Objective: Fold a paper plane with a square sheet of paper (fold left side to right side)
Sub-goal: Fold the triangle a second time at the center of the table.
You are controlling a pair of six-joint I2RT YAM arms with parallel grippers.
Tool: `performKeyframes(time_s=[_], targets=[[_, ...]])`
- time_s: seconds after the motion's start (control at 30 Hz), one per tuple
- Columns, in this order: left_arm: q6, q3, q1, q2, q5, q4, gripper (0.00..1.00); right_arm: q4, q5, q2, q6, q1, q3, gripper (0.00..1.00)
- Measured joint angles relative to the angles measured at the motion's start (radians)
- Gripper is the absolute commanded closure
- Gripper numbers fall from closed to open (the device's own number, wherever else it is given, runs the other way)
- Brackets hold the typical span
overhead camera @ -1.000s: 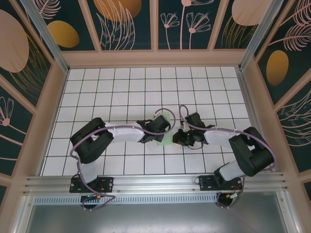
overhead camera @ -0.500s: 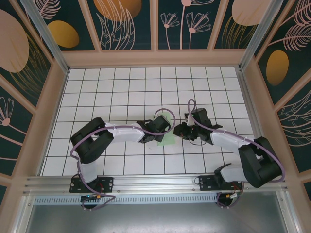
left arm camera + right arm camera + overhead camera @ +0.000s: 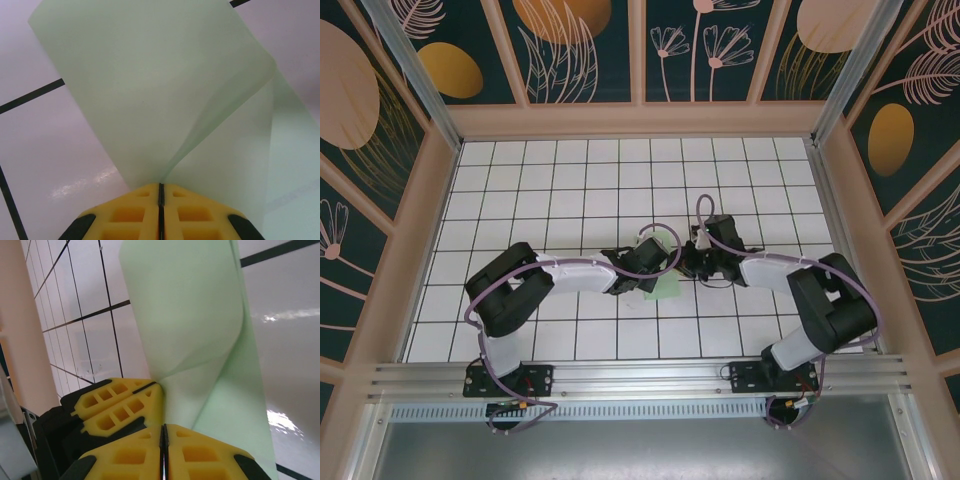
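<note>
Green, a very pale green, is the sheet of paper. From above you can see it near the middle of the white table with the black lines. It lies between your two arms, which meet right there. Part of it is hidden under them.

Your left gripper comes in from the left, at the paper's left side. In the left wrist camera its two yellow fingers are pressed tight together. The paper comes out right at the thin line where they meet, so this gripper is pinching the paper. From there the sheet curls up and away, with one flap bent over the other. The bend is round and soft, not pressed flat.

Your right gripper comes in from the right, close to the left one. In the right wrist camera its yellow fingers are pressed tight together too. The paper passes behind their tips, so this gripper is not pinching the paper. Right beside them, on the left of that picture, you can see the other gripper's yellow fingers at the low end of the sheet. The paper stands up from your left gripper and rolls over at the top.
</note>
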State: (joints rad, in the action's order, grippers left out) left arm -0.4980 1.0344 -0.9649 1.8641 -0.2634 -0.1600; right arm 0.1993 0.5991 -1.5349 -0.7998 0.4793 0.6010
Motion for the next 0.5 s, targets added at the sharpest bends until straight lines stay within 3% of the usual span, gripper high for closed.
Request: performKeyframes(time_s=[0.5], targets=[[0.0,0.0,0.001,0.0,0.001,0.0,0.89,0.023,0.005,-0.108,0.001,0.02,0.05,0.87]])
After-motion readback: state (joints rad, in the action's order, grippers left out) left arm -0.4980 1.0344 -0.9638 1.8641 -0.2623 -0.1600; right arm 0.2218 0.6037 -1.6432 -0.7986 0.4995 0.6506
